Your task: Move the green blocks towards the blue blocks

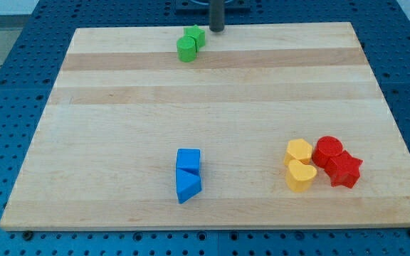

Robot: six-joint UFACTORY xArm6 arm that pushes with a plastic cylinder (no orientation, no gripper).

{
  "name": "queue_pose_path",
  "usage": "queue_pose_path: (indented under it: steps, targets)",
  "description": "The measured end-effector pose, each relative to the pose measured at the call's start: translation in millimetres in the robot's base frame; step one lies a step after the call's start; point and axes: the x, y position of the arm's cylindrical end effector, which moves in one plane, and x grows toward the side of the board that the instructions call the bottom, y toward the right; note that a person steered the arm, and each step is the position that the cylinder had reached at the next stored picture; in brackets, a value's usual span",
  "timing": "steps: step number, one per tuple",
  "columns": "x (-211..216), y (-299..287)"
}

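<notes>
A wooden board (219,128) lay on a blue pegboard table (20,43). My tip (216,30), the bare lower end of a dark rod with nothing to open or close, held nothing; it stood at the view's top edge of the board, just right of the green star (196,36), whether touching could not be told. A green cylinder (186,50) touched that star. Well apart, near the view's bottom, a blue cube (188,159) and blue triangular block (188,185) touched. Two yellow blocks (299,164) and two red blocks (337,163) clustered at bottom right.
</notes>
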Motion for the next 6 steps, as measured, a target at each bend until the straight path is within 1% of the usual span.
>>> queue_pose_path:
  steps: [1, 2, 4, 6]
  targets:
    - [13, -41]
    - [52, -37]
    - [119, -60]
    - [196, -62]
